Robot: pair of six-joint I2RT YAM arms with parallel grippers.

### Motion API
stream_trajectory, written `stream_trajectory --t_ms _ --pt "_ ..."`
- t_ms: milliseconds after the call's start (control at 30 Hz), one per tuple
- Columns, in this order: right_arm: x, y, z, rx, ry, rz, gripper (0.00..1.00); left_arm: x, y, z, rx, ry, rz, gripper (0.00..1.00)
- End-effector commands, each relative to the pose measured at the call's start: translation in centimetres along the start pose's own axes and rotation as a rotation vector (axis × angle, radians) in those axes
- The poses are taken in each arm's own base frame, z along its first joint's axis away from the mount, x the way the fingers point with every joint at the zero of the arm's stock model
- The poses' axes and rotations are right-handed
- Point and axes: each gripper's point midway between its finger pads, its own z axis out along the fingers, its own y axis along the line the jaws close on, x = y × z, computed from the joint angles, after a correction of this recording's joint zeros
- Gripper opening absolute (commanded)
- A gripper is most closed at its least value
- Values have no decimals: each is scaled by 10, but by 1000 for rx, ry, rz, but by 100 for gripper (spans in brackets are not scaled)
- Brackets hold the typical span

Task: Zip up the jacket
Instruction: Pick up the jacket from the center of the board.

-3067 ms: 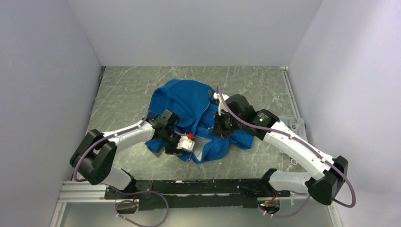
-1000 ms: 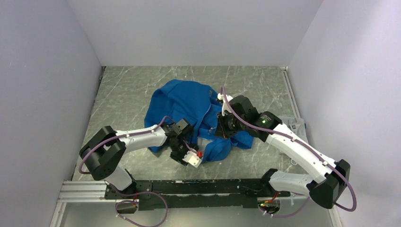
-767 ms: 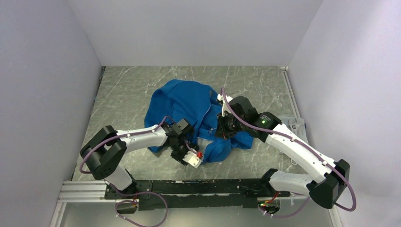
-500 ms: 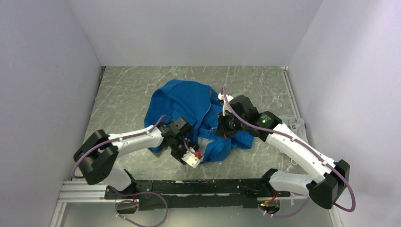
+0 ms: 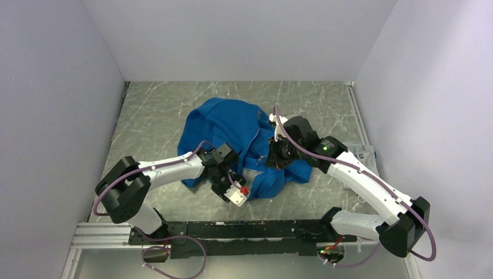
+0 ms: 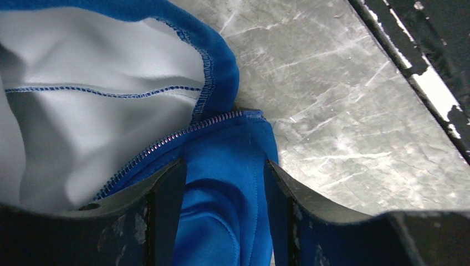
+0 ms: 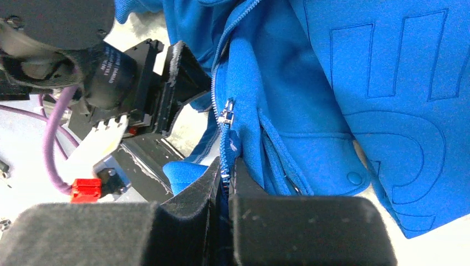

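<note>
Blue jacket [image 7: 354, 100] | right claw [image 7: 224, 183] pinches zipper | overhead hides it

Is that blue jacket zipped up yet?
Not yet. The jacket lies crumpled, its white lining showing beside a bare row of zipper teeth.

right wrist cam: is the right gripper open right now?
No, the right gripper is pinched shut on the zipper edge of the jacket, just below the zipper pull.

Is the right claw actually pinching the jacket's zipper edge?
Touching: the right wrist view shows the right gripper shut on the jacket zipper edge.
</note>
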Motion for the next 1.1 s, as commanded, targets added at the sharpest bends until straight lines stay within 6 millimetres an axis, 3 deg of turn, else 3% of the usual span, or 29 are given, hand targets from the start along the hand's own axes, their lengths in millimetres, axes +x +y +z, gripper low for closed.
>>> stream_trajectory --t_ms 0,367,633,1067 --pt "-10 3 -1 -21 -42 -16 0 -6 18 7 -20 -34 59 59" --pt "-8 0 -5 -11 -34 -24 0 14 -2 22 84 -8 49 57" --pt "-7 0 -8 -19 -48 -18 0 29 4 39 116 22 27 44" --pt "-5 -3 -6 -24 -49 -20 0 46 2 49 90 66 -23 27"
